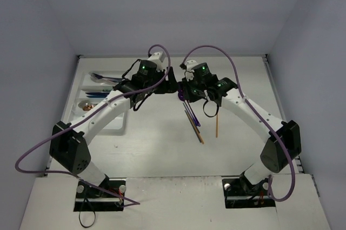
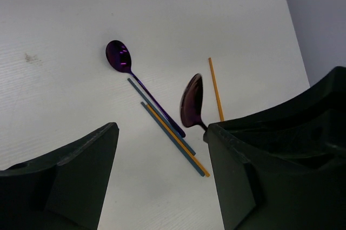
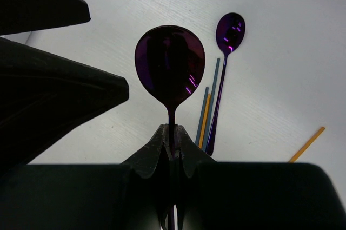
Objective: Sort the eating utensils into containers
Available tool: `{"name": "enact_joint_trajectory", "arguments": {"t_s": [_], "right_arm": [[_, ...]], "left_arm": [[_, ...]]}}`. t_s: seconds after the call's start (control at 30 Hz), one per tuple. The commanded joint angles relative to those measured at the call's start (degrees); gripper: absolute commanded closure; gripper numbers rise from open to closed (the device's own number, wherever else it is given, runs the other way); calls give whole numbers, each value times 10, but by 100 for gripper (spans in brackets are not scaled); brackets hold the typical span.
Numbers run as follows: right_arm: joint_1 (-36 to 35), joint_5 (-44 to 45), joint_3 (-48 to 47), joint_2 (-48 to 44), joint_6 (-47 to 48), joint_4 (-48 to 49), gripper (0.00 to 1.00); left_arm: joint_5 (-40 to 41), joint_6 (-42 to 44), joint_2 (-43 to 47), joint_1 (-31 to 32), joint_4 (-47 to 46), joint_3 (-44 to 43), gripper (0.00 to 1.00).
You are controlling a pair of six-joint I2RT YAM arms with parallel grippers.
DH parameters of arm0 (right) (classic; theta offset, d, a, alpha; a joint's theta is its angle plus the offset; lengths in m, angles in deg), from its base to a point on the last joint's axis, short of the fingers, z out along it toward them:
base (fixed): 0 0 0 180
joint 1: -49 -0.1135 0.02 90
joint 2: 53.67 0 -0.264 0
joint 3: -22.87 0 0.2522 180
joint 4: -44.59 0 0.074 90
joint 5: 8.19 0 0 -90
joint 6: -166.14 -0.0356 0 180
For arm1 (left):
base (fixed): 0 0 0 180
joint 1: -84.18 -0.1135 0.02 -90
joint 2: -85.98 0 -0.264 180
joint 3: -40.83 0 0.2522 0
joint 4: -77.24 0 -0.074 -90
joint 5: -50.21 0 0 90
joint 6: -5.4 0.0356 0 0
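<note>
My right gripper point(image 3: 172, 130) is shut on the neck of a dark purple spoon point(image 3: 170, 65) and holds it above the table; the spoon also shows in the left wrist view point(image 2: 191, 100) and in the top view point(image 1: 181, 96). My left gripper point(image 2: 162, 154) is open and empty, with its right finger point(image 2: 259, 170) close beside the held spoon. A second purple spoon point(image 2: 119, 57) lies on the table beside thin blue and orange handles point(image 2: 173, 135), and it also shows in the right wrist view point(image 3: 230, 30). The white cutlery tray point(image 1: 116, 119) stands at the left.
A single thin orange handle point(image 1: 217, 119) lies to the right of the bundle and also shows in the left wrist view point(image 2: 215, 86). The tray holds blue utensils point(image 1: 102, 78) at its far end and a gold one point(image 1: 89, 105). The dark left gripper body point(image 3: 54, 94) fills the left of the right wrist view.
</note>
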Motion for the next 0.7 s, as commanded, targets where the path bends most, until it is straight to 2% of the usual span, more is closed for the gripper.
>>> {"name": "enact_joint_trajectory", "arguments": {"t_s": [0.0, 0.1, 0.3, 0.37, 0.5, 0.57, 0.67], "right_arm": [[-2, -35, 9, -33, 0, 8, 100], [-7, -40, 12, -40, -4, 9, 100], [-10, -37, 17, -48, -9, 11, 100], [-12, -38, 16, -50, -10, 11, 100], [-16, -39, 15, -47, -13, 12, 100], [-17, -39, 16, -47, -15, 12, 100], [-18, -39, 18, -45, -19, 13, 98]], "left_arm": [[17, 0, 3, 13, -63, -23, 39], [11, -1, -10, 16, -63, -22, 43], [17, 12, -27, 36, -69, -27, 67], [15, 10, -33, 37, -70, -28, 70], [13, 9, -37, 39, -77, -29, 87], [15, 11, -33, 39, -86, -25, 99], [18, 13, -22, 38, -100, -11, 100]]}}
